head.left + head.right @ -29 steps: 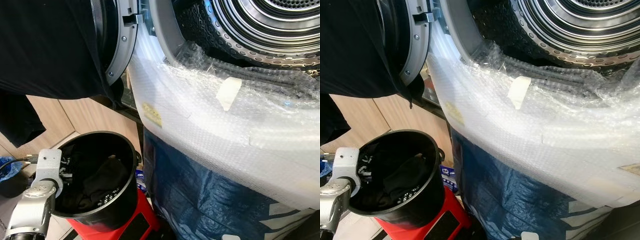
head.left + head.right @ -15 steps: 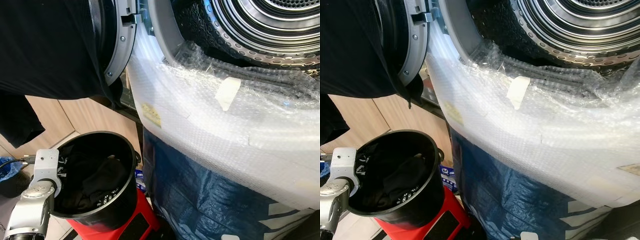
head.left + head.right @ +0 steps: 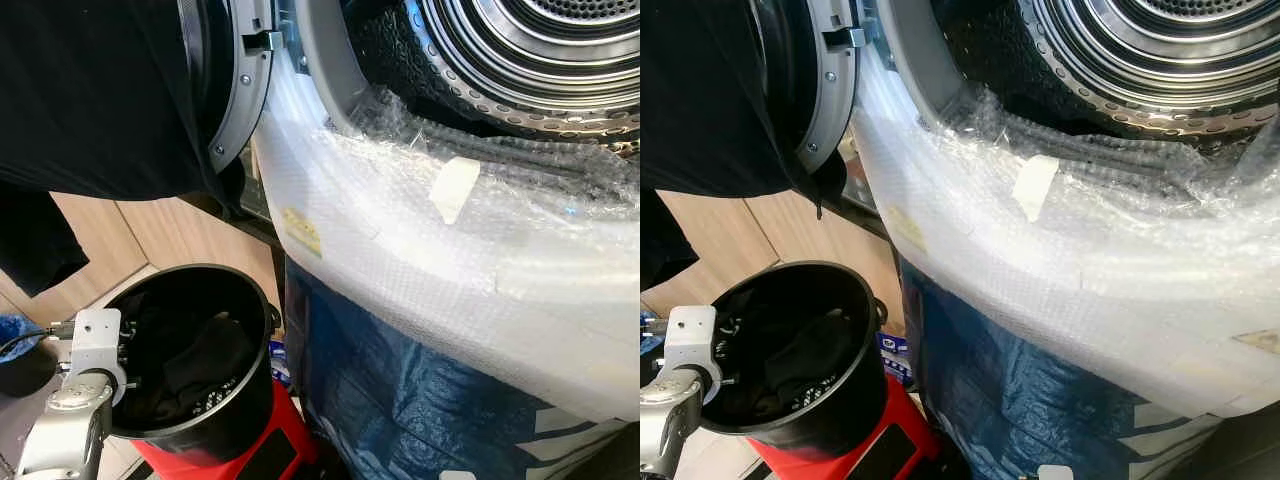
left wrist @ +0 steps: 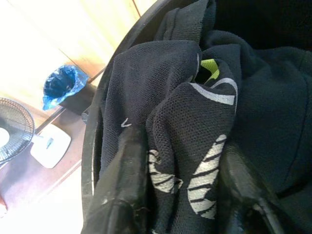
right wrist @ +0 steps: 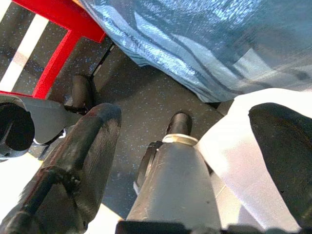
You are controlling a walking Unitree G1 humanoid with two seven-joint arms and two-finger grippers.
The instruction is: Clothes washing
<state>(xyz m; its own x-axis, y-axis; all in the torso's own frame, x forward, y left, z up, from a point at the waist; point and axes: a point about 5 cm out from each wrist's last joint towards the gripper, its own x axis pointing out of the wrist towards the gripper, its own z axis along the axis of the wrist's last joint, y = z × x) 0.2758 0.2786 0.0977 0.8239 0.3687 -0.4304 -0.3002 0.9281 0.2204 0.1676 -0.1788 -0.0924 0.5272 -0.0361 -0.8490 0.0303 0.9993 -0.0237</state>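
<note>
Left wrist view has the left gripper (image 4: 183, 170) down inside the black bucket (image 3: 240, 400), its two fingers (image 4: 124, 185) spread apart with a fold of dark clothes (image 4: 195, 112) between them, not clamped on it as far as I can see. The clothes are a crumpled heap in the bucket with white stripes and a bit of neon green, so no real long axis to call. The bucket stands upright on a red stool (image 3: 285, 455), just beside the washer (image 3: 450, 260), which is wrapped in bubble wrap and has its door (image 3: 225, 80) swung open. A black garment (image 3: 90, 100) hangs by the door. The right gripper (image 5: 185, 146) hangs low by the floor, fingers wide apart, holding nothing.
</note>
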